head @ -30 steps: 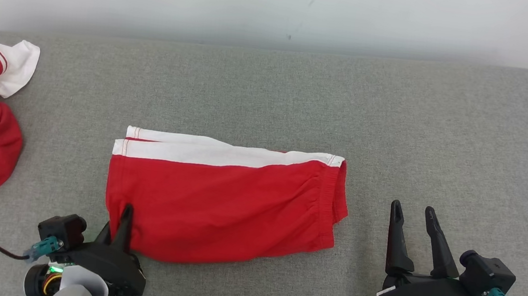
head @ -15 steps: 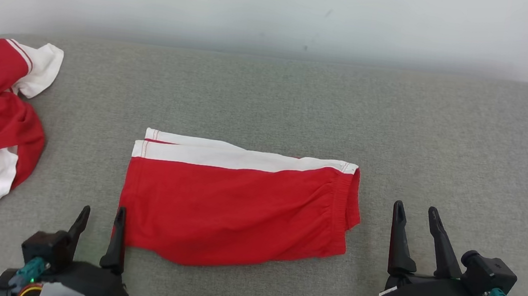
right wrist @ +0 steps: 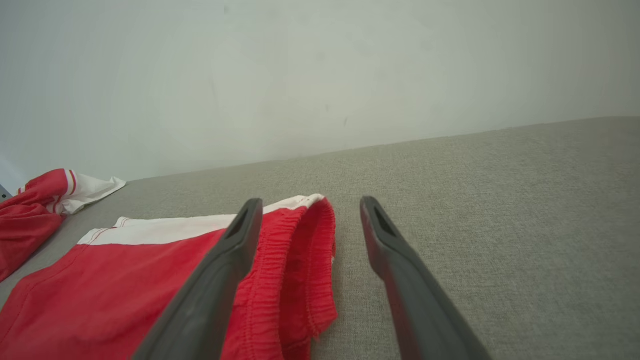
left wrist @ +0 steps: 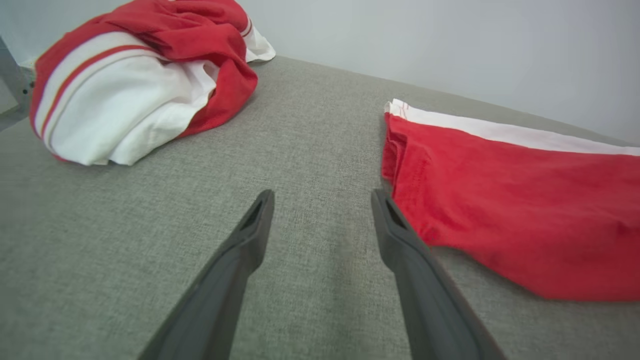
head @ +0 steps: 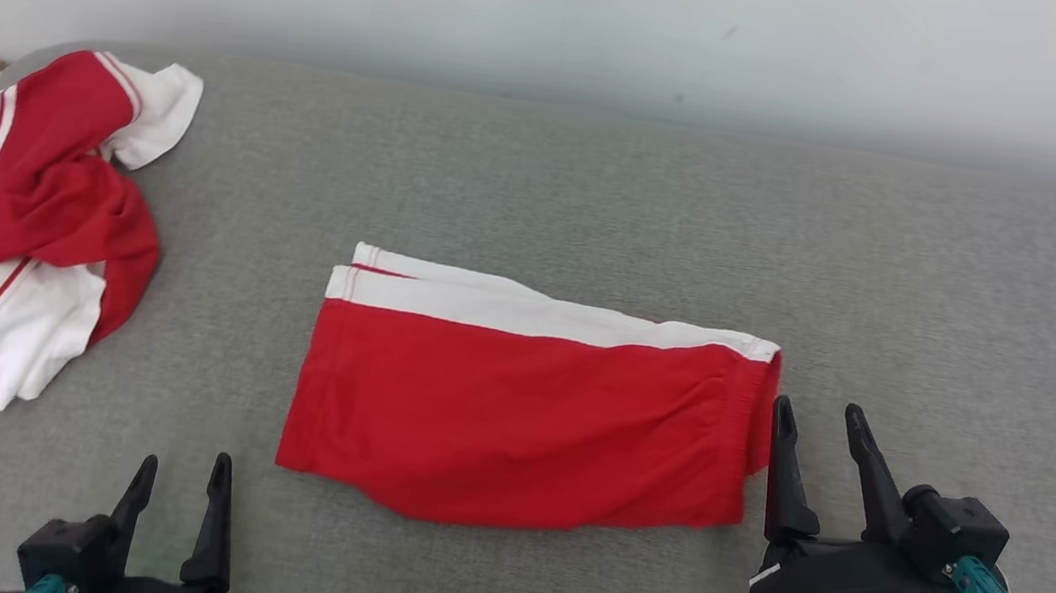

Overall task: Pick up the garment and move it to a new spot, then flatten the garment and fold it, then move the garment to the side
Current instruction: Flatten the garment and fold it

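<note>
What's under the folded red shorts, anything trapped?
Grey cushion shows all around the folded shorts; a lower white-edged layer peeks out at the far edge. Whatever lies beneath the fabric is covered.

garment (head: 524, 412): red shorts, white side stripe | folded flat | lying mid grey surface (head: 942, 287)

Folded garment (head: 523, 417) on the middle of the cushion (head: 942, 287), crumpled clothing (head: 43, 227) well apart on its left, wall (head: 563, 9) behind
</note>
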Controlling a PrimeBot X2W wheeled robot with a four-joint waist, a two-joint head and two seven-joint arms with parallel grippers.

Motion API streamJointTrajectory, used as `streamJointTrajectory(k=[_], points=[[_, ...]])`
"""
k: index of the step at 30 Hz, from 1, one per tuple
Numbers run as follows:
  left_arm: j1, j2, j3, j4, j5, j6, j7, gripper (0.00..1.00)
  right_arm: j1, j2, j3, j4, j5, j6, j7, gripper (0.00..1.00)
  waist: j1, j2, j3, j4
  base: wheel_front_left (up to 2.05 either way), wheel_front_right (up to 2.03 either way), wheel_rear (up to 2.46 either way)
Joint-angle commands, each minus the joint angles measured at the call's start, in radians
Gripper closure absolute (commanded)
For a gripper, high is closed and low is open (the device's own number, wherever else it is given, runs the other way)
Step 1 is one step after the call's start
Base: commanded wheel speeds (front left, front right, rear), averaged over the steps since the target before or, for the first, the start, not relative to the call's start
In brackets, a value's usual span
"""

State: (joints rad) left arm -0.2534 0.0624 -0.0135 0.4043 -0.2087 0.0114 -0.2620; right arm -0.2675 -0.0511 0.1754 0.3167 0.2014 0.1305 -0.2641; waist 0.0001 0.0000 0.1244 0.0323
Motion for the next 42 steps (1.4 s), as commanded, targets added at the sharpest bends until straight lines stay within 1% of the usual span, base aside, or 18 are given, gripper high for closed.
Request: streamJointTrajectory(k=[1, 4, 11, 17, 23, 26, 27, 29, 31, 34, 35, 36, 37, 38, 39, 40, 42], points=[[0.017, 0.0, 0.007, -0.006, -0.002, -0.002, -0.003, 0.0, -0.015, 0.0, -0.005, 0.015, -0.026, 0.0, -0.001, 0.0, -0.0001, 0.0, 0.021, 0.035, 0.0, 0.0, 0.0], [0.019, -0.003, 0.013, -0.007, 0.004, -0.009, -0.003, 0.0, -0.029, 0.0, -0.014, 0.037, -0.038, 0.0, -0.001, 0.0, -0.0001, 0.0, 0.03, 0.053, 0.0, 0.0, 0.0], [0.016, -0.009, 0.026, -0.021, 0.016, -0.025, -0.003, 0.0, -0.076, 0.0, -0.052, 0.149, -0.094, 0.0, -0.001, 0.0, -0.0001, 0.0, 0.065, 0.101, 0.0, 0.0, 0.0], [0.006, -0.011, 0.027, -0.024, 0.003, -0.026, -0.003, 0.0, -0.115, 0.0, -0.088, 0.211, -0.119, 0.0, -0.001, 0.0, -0.0001, 0.0, 0.094, 0.115, 0.0, 0.0, 0.0], [-0.014, -0.011, 0.008, -0.023, -0.032, -0.019, -0.003, 0.0, -0.129, 0.0, -0.114, 0.268, -0.121, 0.0, -0.001, 0.0, -0.0001, 0.0, 0.116, 0.112, 0.0, 0.0, 0.0], [-0.019, -0.011, 0.004, -0.02, -0.05, -0.013, -0.003, 0.0, -0.135, 0.0, -0.113, 0.305, -0.083, 0.0, 0.0, 0.0, -0.0001, 0.0, 0.124, 0.11, 0.0, 0.0, 0.0], [-0.027, -0.011, 0.0, -0.023, -0.047, -0.012, -0.003, 0.0, -0.142, 0.001, -0.096, 0.342, -0.042, 0.0, 0.003, 0.0, -0.0001, 0.0, 0.131, 0.111, 0.0, 0.0, 0.0], [-0.031, -0.011, -0.003, -0.024, -0.048, -0.012, -0.003, 0.0, -0.152, 0.003, -0.068, 0.379, 0.004, 0.001, 0.006, 0.0, -0.0001, 0.0, 0.137, 0.114, 0.0, 0.0, 0.0], [-0.034, -0.011, -0.006, -0.025, -0.047, -0.013, -0.003, 0.0, -0.159, 0.005, -0.053, 0.401, 0.024, 0.001, 0.01, 0.0, -0.0001, 0.0, 0.14, 0.117, 0.0, 0.0, 0.0], [-0.034, -0.011, -0.01, -0.023, -0.047, -0.018, -0.003, 0.0, -0.183, 0.018, 0.038, 0.453, 0.12, 0.007, 0.022, 0.0, -0.0001, 0.0, 0.146, 0.128, 0.0, 0.0, 0.0], [-0.034, -0.011, -0.012, -0.024, -0.047, -0.019, -0.003, 0.0, -0.189, 0.021, 0.06, 0.461, 0.15, 0.007, 0.021, 0.09, -0.0001, 0.0, 0.146, 0.131, 0.0, 0.0, 0.0], [-0.034, -0.011, -0.013, -0.025, -0.046, -0.02, -0.003, 0.0, -0.192, 0.024, 0.083, 0.47, 0.169, 0.007, 0.025, 0.23, -0.0001, 0.0, 0.147, 0.133, 0.0, 0.0, 0.0], [-0.033, -0.011, -0.014, -0.027, -0.045, -0.019, -0.003, 0.0, -0.194, 0.026, 0.1, 0.478, 0.193, 0.007, 0.028, 0.48, -0.0001, 0.0, 0.147, 0.134, 0.0, 0.0, 0.0], [-0.032, -0.011, -0.014, -0.029, -0.044, -0.018, -0.003, 0.0, -0.197, 0.026, 0.111, 0.486, 0.212, 0.007, 0.027, 0.55, -0.0001, 0.0, 0.147, 0.135, 0.0, 0.0, 0.0], [-0.031, -0.011, -0.013, -0.032, -0.044, -0.017, -0.003, 0.0, -0.2, 0.026, 0.12, 0.492, 0.221, 0.007, 0.026, 0.8, -0.0001, 0.0, 0.146, 0.135, 0.0, 0.0, 0.0], [-0.03, -0.011, -0.012, -0.036, -0.042, -0.017, -0.003, 0.0, -0.202, 0.027, 0.126, 0.495, 0.239, 0.007, 0.024, 1.0, -0.0001, 0.0, 0.145, 0.135, 0.0, 0.0, 0.0], [-0.024, -0.011, -0.009, -0.043, -0.035, -0.019, -0.003, 0.0, -0.21, 0.024, 0.122, 0.503, 0.25, 0.007, 0.018, 1.0, -0.0001, 0.0, 0.141, 0.133, 0.0, 0.0, 0.0]])
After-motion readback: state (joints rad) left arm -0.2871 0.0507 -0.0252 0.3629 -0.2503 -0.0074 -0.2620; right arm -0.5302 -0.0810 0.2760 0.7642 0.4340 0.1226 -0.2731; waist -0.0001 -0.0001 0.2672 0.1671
